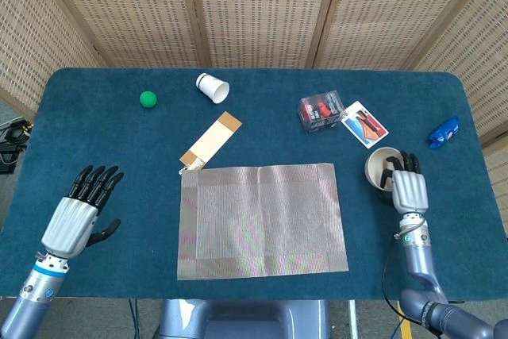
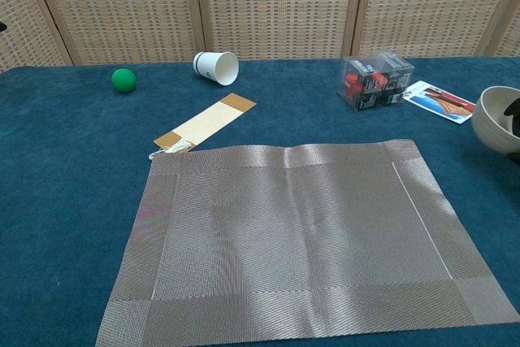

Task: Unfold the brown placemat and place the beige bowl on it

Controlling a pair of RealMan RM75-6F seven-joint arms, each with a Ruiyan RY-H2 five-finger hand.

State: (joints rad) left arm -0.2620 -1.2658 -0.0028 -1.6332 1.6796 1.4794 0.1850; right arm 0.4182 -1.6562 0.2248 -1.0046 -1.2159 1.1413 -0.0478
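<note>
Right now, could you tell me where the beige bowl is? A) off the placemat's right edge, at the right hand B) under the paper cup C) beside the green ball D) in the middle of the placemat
A: the beige bowl sits off the placemat, with the right hand fingers hooked over its rim.

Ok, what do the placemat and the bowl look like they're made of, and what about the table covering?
Placemat: looks like woven vinyl or similar synthetic, brown-grey with a slight sheen; fine ribbed weave and a crease line show.
Bowl: beige, smooth and matte, probably plastic or ceramic; cannot tell which.
Table covering: dark blue, looks like felt or short-pile carpet, with a fuzzy, non-reflective surface.
</note>
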